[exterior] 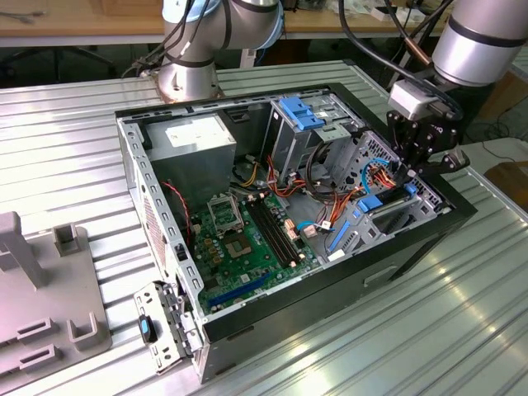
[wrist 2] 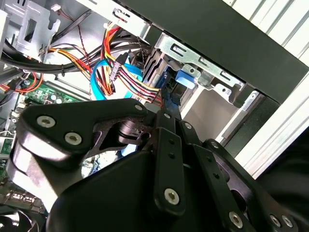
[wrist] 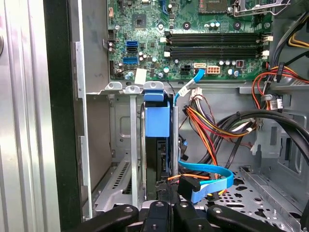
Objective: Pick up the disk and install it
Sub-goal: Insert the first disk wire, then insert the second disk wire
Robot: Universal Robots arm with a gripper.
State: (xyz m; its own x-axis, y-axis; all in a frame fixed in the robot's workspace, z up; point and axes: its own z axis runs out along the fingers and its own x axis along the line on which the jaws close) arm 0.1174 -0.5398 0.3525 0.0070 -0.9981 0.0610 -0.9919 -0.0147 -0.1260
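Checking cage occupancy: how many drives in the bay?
1: the disk, in its blue carrier, stands in the drive cage. The slot beside it looks empty; others may be hidden.

One computer case [exterior: 412, 239], two robot arms [exterior: 483, 41].

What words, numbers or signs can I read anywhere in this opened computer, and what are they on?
No text can be read here.
Power supply label, white, in the exterior view: print too small to read.
Blue cable tag, white, in the first wrist view: too small to read.
Motherboard sticker, white, in the first wrist view: blurred, unreadable.
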